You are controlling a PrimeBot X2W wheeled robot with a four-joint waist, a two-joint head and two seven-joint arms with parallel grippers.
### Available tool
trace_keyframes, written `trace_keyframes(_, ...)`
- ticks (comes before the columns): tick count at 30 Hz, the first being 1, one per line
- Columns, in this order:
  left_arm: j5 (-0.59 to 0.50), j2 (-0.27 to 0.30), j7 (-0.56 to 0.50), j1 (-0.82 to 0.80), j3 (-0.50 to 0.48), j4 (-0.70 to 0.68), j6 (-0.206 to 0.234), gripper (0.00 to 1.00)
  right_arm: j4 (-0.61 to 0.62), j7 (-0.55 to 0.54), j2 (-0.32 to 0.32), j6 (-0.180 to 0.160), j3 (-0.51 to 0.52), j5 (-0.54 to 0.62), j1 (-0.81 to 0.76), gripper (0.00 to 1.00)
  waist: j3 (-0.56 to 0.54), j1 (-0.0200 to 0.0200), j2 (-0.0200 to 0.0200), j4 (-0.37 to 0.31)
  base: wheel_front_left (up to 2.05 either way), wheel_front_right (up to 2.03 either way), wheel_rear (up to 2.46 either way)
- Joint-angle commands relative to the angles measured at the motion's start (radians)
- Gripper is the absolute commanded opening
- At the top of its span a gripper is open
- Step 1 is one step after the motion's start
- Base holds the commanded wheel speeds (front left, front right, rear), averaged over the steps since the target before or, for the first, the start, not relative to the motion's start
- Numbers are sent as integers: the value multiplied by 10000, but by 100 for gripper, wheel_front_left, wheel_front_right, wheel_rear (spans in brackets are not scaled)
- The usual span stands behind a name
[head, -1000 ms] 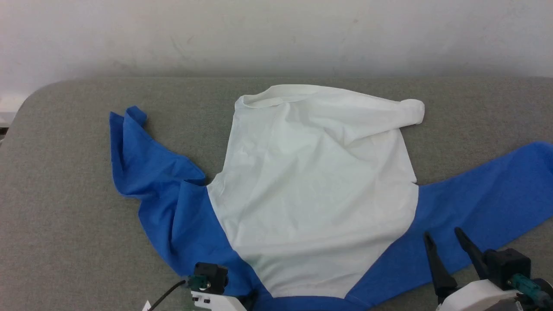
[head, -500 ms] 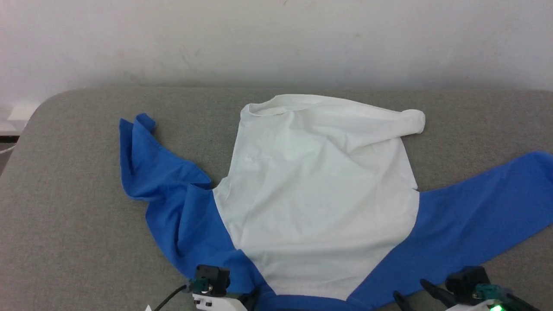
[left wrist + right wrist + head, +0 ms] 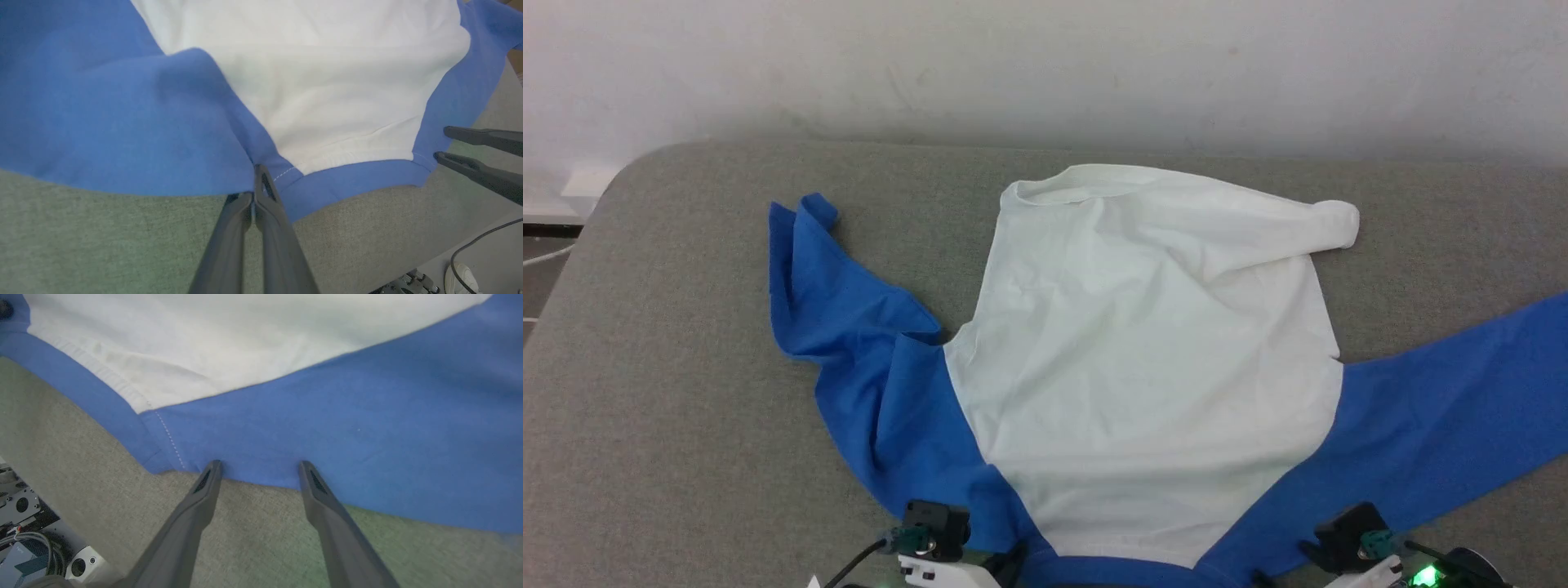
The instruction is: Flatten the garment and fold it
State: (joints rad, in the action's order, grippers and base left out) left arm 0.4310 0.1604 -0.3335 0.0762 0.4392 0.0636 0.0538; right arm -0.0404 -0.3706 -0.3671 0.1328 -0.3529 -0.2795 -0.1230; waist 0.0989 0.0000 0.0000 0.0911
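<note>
Head view: garment [image 3: 1152, 359] lies spread on the grey worktop [image 3: 686, 408], neck end nearest the robot, hem toward the wall [image 3: 1045, 73]. The white body is mostly flat with shallow creases. The far right hem corner is rolled over. The sleeve on the robot's left is bunched and folded on itself; the right sleeve runs out long and fairly straight.

Left wrist view: left tool [image 3: 258, 173] is clenched, fingers pressed together on a pinch of blue cloth at the near edge, right where the sleeve meets the neck trim. The cloth puckers into the pinch. The right tool [image 3: 461, 145] shows at the side, fingers apart, by the other end of the trim.

Right wrist view: the right tool is released, its fingers spread wide. Tips are at the blue sleeve edge, just beside the stitched seam, with nothing clamped between them.

Handling (judgement): thin knit, light, limp, no stiffness. It will drape and sag from any single hold and probably drag on the felt-like worktop. Best holds look like the two shoulder seams beside the neck trim, pulled apart together, then the hem corners. Not fragile.

Writing: none readable on the cloth. Gear [image 3: 24, 555] below the worktop edge carries a small label, too small to read.
</note>
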Motion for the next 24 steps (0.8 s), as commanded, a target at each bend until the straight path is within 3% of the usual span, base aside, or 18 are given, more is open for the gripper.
trace_keyframes(1, -53, -1, 80, -169, 11, -35, -12, 0, -198, -49, 68, -21, -44, 88, 158, 100, 73, 0, 0, 56, 0, 0, 0)
trace_keyframes(9, -3, 6, 113, -253, 57, 29, -19, 0, -973, 166, 197, -21, -261, 137, 402, 100, 281, 0, 0, 93, 0, 0, 0)
trace_keyframes(12, 36, 14, 123, -273, 57, 65, -23, 0, -1217, 268, 175, -21, -410, 189, 473, 0, 327, 0, 0, 60, 0, 0, 0)
trace_keyframes(24, 173, 161, 413, -258, 117, 2, -276, 0, -1103, 1420, 1, -21, -96, 114, 531, 0, -319, 0, 0, -121, 0, 0, 0)
